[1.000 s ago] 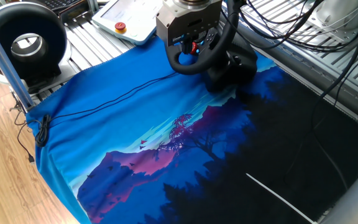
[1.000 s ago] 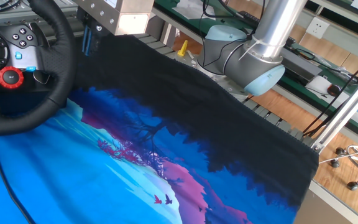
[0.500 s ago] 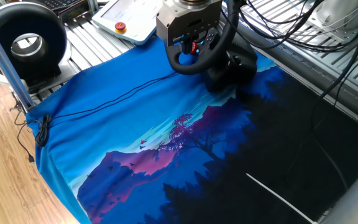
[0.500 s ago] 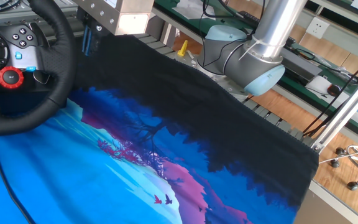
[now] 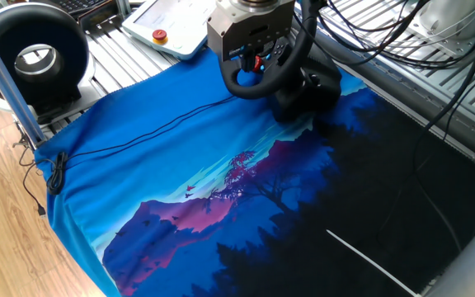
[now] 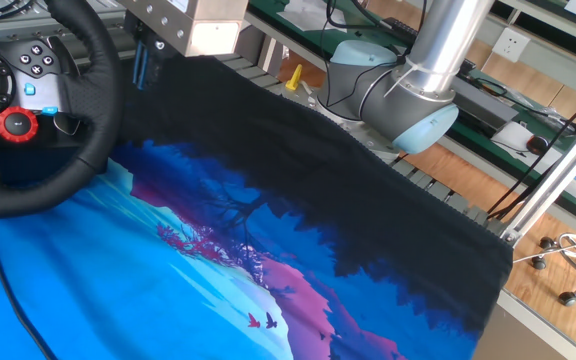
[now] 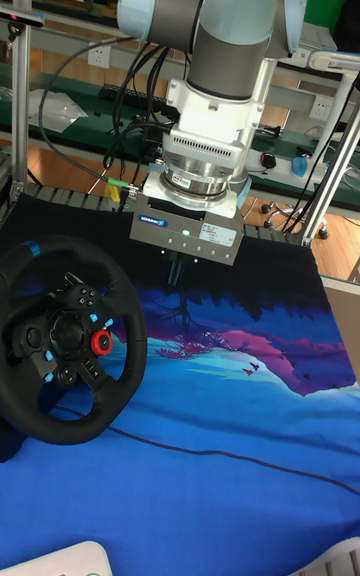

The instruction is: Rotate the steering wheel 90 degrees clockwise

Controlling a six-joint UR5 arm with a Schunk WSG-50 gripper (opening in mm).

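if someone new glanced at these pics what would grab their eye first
Probably the vivid blue and purple landscape-print cloth covering the table. Next, the black round steering wheel with its red hub button, standing at the cloth's left edge in the tall view. Then the grey robot arm's gripper, hanging above the cloth beside the wheel's rim, apart from it there.

the gripper (image 5: 239, 56) body, a grey block, sits in front of the steering wheel (image 5: 264, 78) at the far edge of a blue landscape-printed cloth (image 5: 221, 190). its fingers show below it. a thin black cable (image 5: 138, 132) crosses the cloth. a black ring-shaped device (image 5: 35, 58) stands far left, a white pendant (image 5: 167, 29) beside it.
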